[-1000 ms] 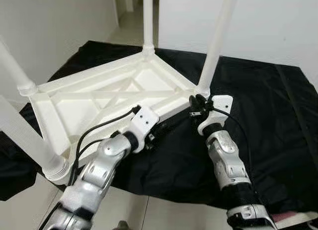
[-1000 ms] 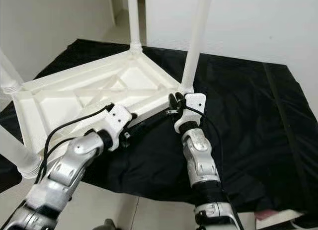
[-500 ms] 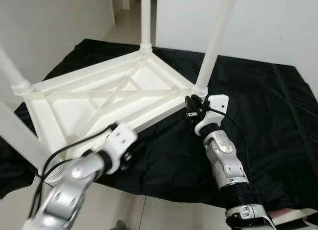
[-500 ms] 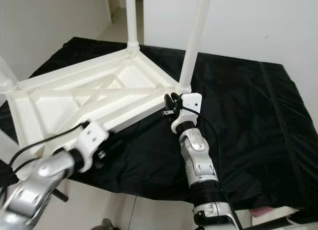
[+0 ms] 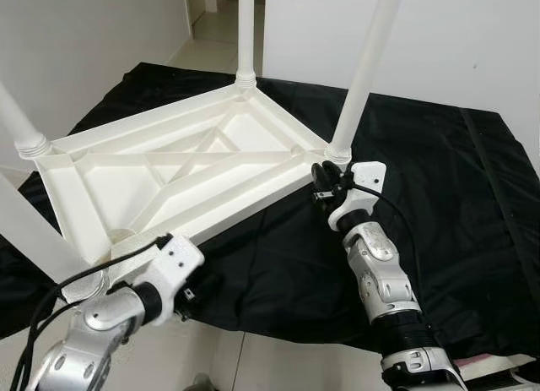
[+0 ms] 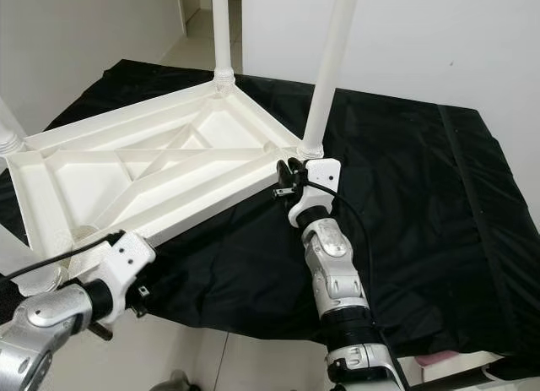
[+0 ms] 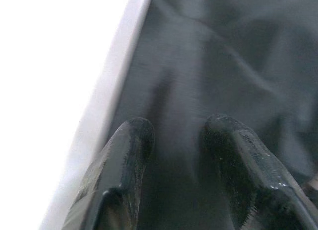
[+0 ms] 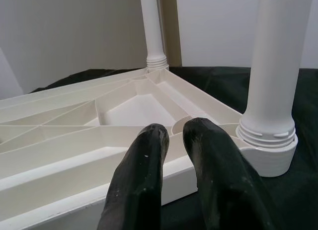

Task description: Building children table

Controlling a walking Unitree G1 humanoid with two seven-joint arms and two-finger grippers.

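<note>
Lying upside down on a black cloth [image 5: 456, 180] is the white children table [image 5: 169, 167], underside ribs showing, legs being pointed up at each corner; nearest-right leg [image 5: 363, 70] is seated in its socket w/ threaded collar visible.

R gripper [image 5: 325, 184] is being held against the table's near edge, just beside that leg's base. In R wrist view the fingers [image 8: 144, 170] are nearly together w/ a narrow gap, tips overlapping the frame rim; whether rim is actually being pinched cannot be told, nothing clearly gripped.

L gripper [image 7: 174, 135] is being held low near the front-left corner, beside the near-left leg [image 5: 34, 239]. In L wrist view its fingers are apart by a moderate gap, nothing between them, cloth below and white table edge alongside.

Step judged: assy looks close to done (4 legs appear fitted); frame is prob. being steadied or readied for flipping.

Notes for doing it well:
- Frame rim should be gripped on a solid wall, not thin ribs.
- Both sides should be held before any lift, else table is likely being twisted about one corner.
- Cloth should be kept out of the fingers; snag risk.
- Legs' seating should be checked before turning over.
</note>
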